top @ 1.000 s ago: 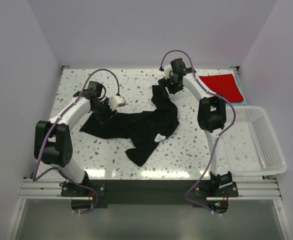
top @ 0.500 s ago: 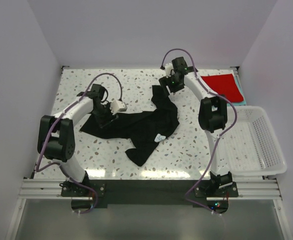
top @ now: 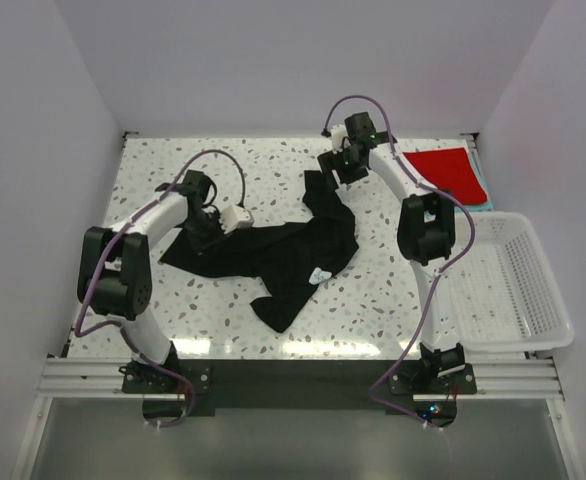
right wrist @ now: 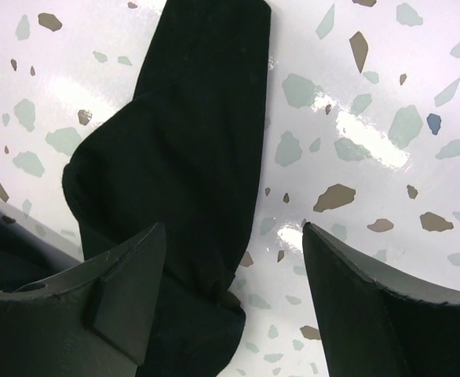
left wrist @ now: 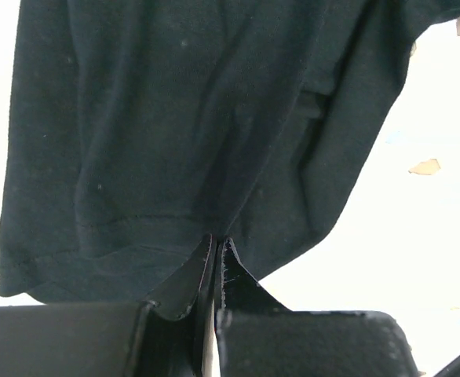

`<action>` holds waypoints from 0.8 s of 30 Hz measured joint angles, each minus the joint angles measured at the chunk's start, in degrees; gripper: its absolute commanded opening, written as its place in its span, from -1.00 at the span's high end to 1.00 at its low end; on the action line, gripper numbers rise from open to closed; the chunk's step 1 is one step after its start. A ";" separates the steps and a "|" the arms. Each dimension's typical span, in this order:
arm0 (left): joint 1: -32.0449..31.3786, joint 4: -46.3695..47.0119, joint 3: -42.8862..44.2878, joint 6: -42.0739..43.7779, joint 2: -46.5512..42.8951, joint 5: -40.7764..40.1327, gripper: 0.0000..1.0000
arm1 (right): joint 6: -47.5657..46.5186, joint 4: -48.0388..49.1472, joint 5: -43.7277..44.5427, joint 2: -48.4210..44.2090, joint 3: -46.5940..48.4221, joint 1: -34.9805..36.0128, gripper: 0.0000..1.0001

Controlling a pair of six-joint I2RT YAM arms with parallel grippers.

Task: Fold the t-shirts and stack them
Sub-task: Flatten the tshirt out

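**Top view.** Both arms reach forward with elbows bent. The left gripper [top: 207,226] sits at the left edge of the crumpled black t-shirt [top: 293,255] at mid-table, and the right gripper [top: 335,180] is above its far end. The red t-shirt [top: 443,170] lies folded at the far right.

**Left wrist view.** The 2 fingers are pinched together on the shirt's hem.

**Right wrist view.** The jaws are spread wide, with a strip of black cloth lying between them.
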 measured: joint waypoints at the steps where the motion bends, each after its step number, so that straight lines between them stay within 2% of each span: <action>1: 0.15 -0.55 0.33 0.02 0.00 0.17 1.00 | 0.20 -0.02 -0.04 0.00 0.00 -0.02 -0.47; 5: 3.06 -4.35 5.77 0.00 -0.44 1.11 1.00 | 0.68 -0.07 -0.42 0.00 0.00 -0.02 -0.45; 9: 8.00 -5.55 16.44 -0.09 -2.91 1.49 1.00 | 1.40 0.02 -2.16 0.00 0.00 -0.02 -0.30; 12: 9.84 -5.49 18.67 0.92 -8.17 0.79 1.00 | 2.05 0.13 -4.31 0.00 0.00 -0.02 -0.19; 17: 9.31 -6.03 9.73 4.76 -14.93 -0.66 1.00 | 2.99 0.09 -8.22 -0.02 0.00 0.07 -0.13; 21: 9.33 -6.40 -1.05 6.91 -15.37 -3.50 1.00 | 3.23 0.11 -10.12 -0.02 0.00 0.79 -0.11; 24: 9.33 -6.69 -3.91 7.02 -15.19 -4.59 1.00 | 3.23 0.11 -10.27 -0.02 0.00 1.92 -0.12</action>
